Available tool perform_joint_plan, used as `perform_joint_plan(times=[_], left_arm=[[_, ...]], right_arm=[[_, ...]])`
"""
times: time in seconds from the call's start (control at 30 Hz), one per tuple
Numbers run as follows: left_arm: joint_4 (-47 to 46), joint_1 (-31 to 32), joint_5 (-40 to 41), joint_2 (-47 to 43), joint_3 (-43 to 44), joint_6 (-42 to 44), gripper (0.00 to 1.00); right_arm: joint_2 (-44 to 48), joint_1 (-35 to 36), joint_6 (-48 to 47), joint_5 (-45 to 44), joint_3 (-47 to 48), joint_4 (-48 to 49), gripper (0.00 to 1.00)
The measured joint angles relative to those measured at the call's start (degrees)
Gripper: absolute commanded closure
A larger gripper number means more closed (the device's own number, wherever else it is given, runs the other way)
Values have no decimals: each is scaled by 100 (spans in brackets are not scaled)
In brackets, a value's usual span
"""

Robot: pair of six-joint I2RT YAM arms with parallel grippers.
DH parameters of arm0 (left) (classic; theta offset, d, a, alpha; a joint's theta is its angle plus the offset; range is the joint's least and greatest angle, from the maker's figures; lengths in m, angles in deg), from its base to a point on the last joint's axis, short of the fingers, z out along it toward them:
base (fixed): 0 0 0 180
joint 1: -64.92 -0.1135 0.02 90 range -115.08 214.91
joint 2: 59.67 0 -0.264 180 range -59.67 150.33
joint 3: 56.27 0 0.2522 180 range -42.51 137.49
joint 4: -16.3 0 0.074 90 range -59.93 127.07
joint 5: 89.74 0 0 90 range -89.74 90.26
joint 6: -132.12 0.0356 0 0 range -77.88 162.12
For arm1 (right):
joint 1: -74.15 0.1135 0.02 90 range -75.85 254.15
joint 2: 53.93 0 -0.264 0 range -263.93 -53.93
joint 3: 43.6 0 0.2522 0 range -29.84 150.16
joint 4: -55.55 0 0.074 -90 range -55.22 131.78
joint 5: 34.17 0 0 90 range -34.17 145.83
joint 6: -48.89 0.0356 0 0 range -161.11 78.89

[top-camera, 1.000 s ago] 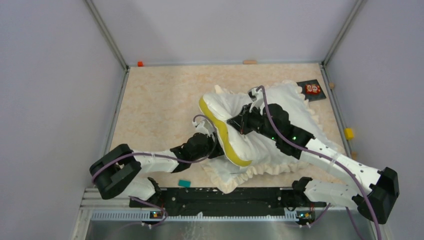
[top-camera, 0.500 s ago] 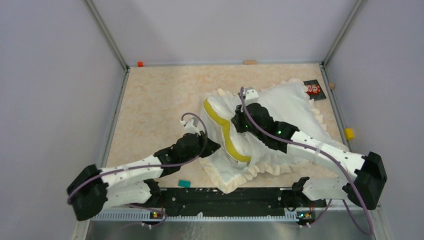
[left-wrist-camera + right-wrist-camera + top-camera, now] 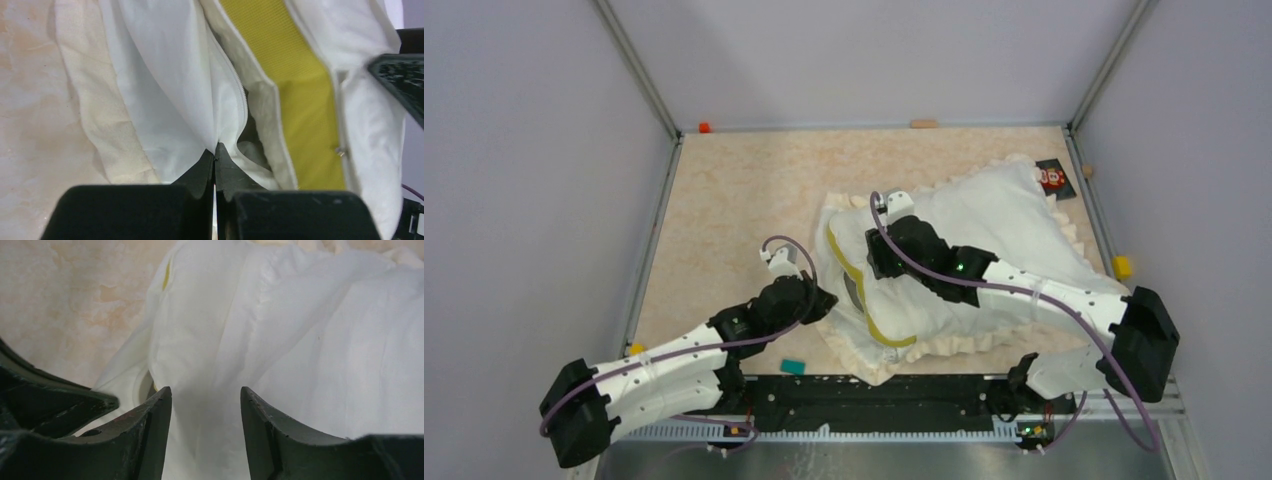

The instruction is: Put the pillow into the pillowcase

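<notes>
We're pinching the floppy pillowcase (image 3: 160, 90) by its zip hem in the clamped-tight left gripper (image 3: 215, 150), right gripper (image 3: 206, 405) gaping empty over it, and we're guessing the squishy pillow (image 3: 295, 100), mostly inside already, wants shoving at its yellow edge.

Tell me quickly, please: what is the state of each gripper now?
Left gripper: closed, pinching the edge of the pillowcase.
Right gripper: open, jaws apart, holding nothing.
</notes>
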Motion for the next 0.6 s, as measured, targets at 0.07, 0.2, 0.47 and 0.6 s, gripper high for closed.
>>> perform_joint_plan(times=[0.07, 0.2, 0.47, 0.6], left_arm=[[26, -4, 0, 31, 0, 33, 100], [136, -13, -2, 92, 50, 138, 100], [278, -85, -48, 310, 461, 302, 100], [380, -111, -68, 330, 533, 365, 100]], right_arm=[[33, 116, -133, 52, 173, -87, 48], [262, 463, -400, 243, 507, -468, 47], [481, 1519, -590, 444, 778, -1633, 40], [190, 1991, -588, 378, 765, -2138, 37]])
